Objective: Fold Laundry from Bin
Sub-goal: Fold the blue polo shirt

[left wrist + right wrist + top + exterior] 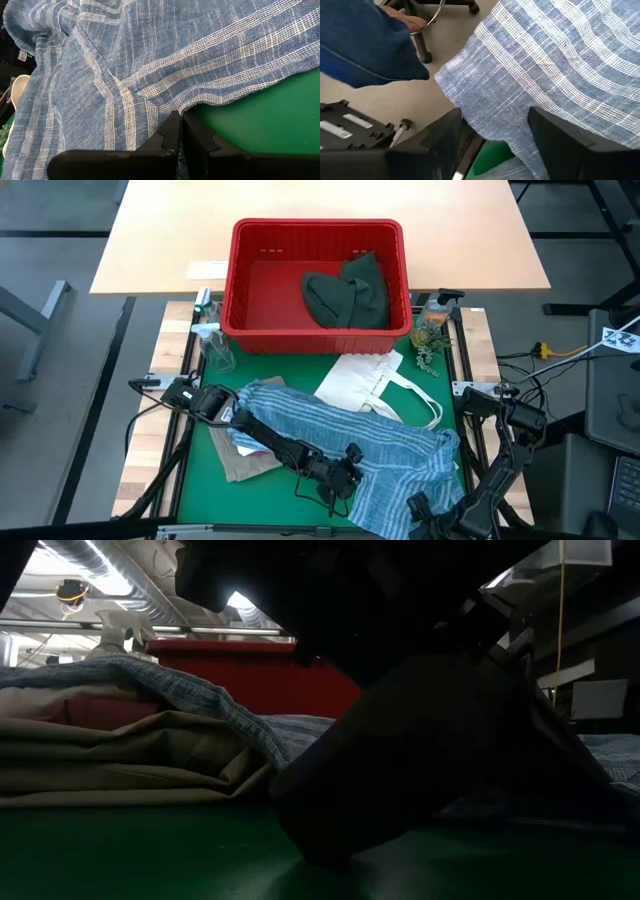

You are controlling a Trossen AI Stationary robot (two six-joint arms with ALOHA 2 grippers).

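High view: you see the blue-white striped shirt (380,455) spread over the green mat (200,480) on the desk, partly covering the tan garment (245,465) and lying just beside the white tote bag (365,380). The dark green garment (348,292) is in the red bin (240,280) at the far side. The left gripper (340,480) sits at the shirt's near edge; in the left wrist view its fingers (172,132) are clenched together at the hem, apparently pinching the cloth. The right gripper (492,132) is low at the shirt's near right corner with fingers released, the cloth edge lying between them. Judge the step as flattening or folding the shirt. Next, the right fingers would need to clamp the corner so both arms can lift the edge evenly.
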